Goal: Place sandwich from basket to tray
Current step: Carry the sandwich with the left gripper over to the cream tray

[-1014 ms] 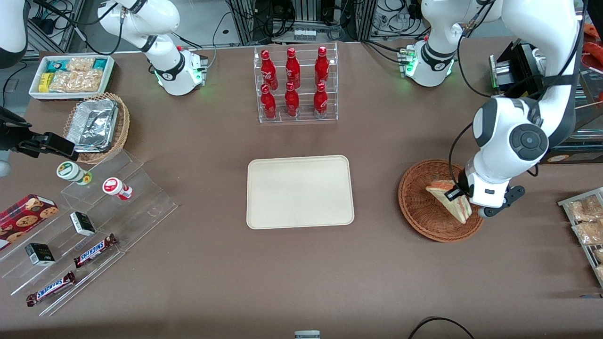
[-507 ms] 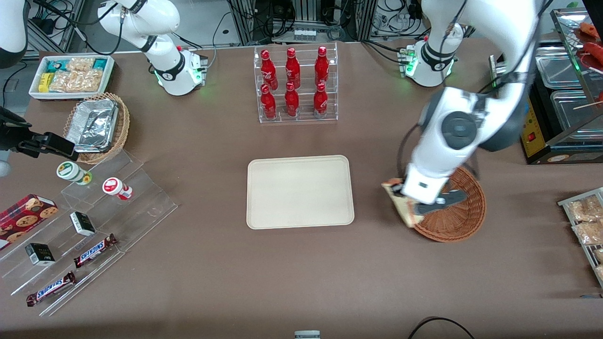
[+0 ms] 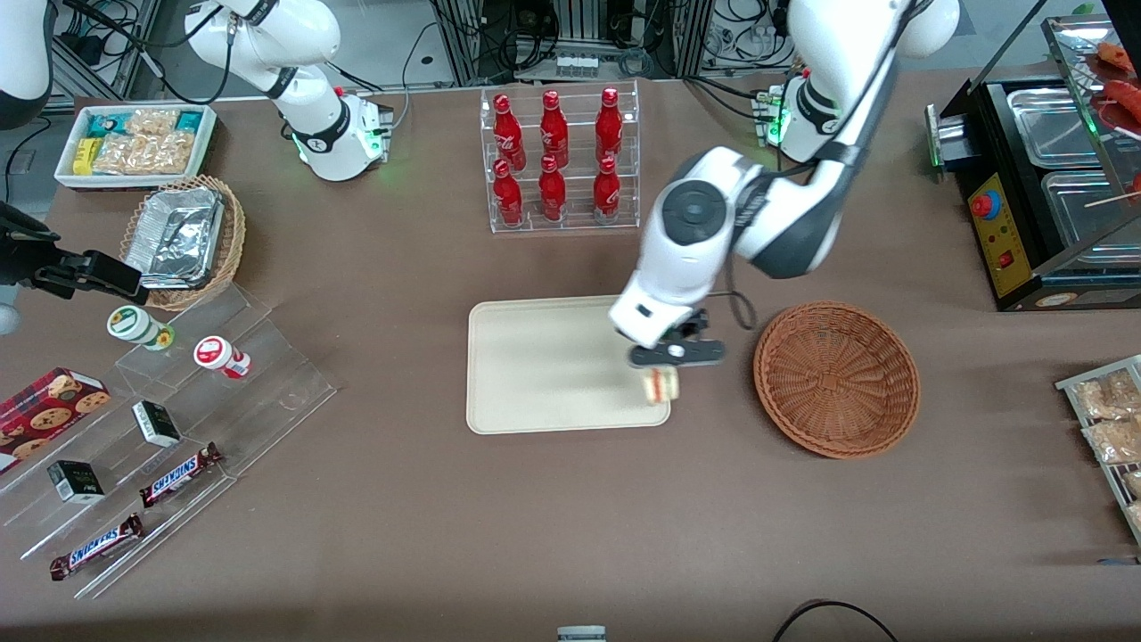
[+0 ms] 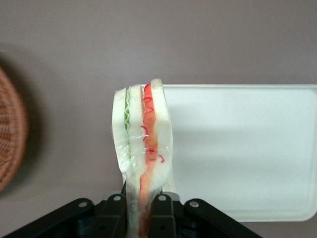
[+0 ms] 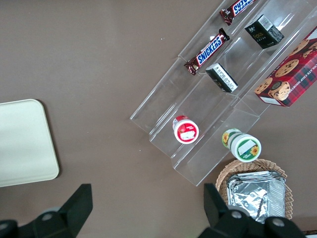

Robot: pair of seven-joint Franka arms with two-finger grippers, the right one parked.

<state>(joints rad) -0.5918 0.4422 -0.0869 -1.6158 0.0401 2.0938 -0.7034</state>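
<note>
Front view shows the left arm's hand (image 3: 664,367) above the tray (image 3: 544,374), at the edge nearest the basket (image 3: 836,379), its fingers (image 4: 119,213) clamped on the one sandwich (image 3: 660,385). That sandwich hangs from the hand over the tray's rim, cut edge with red and green layers facing the wrist camera. One tray and one reddish basket sit on the bench (image 3: 570,517); six red bottles (image 3: 554,160) fill a clear rack.
</note>
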